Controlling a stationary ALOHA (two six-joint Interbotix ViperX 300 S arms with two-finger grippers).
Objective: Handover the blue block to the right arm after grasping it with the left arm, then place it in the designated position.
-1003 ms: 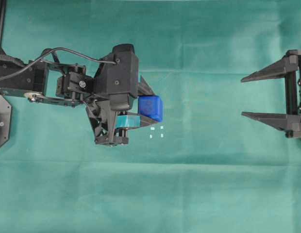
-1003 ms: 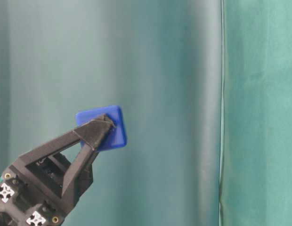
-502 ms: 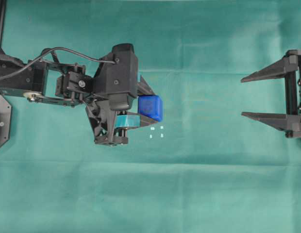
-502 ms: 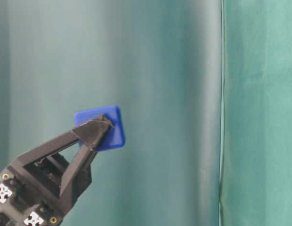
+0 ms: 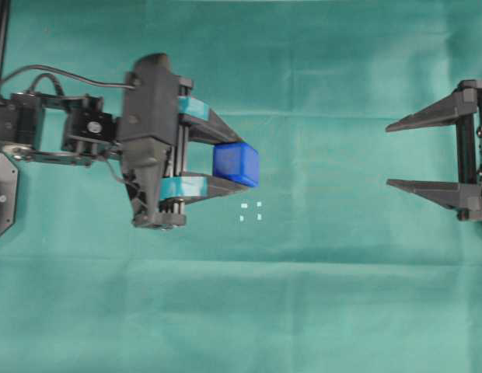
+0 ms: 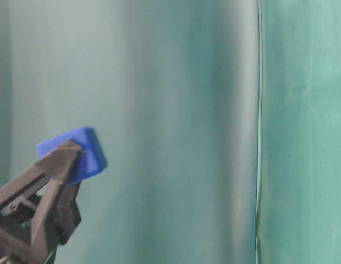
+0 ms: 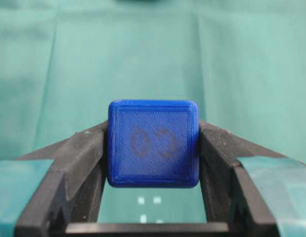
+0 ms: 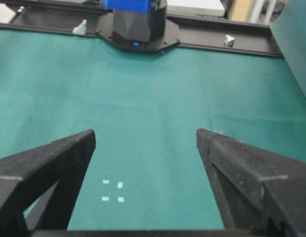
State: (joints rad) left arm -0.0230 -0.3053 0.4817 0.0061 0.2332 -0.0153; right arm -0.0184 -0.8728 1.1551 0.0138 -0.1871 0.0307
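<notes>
Blue block (image 5: 235, 164), a small bright plastic cube, sits pinched in the left arm's teal-banded pincer (image 5: 239, 164), up off the green cloth table (image 5: 319, 295). The plain black right pincer (image 5: 396, 154) waits wide apart, far away. It might drop if one lets go too soon.

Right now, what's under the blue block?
Bare green cloth: the blue block hangs off it, clamped in the left gripper. The designated position lies just beside, uncovered. The block's underside is hidden.
</notes>
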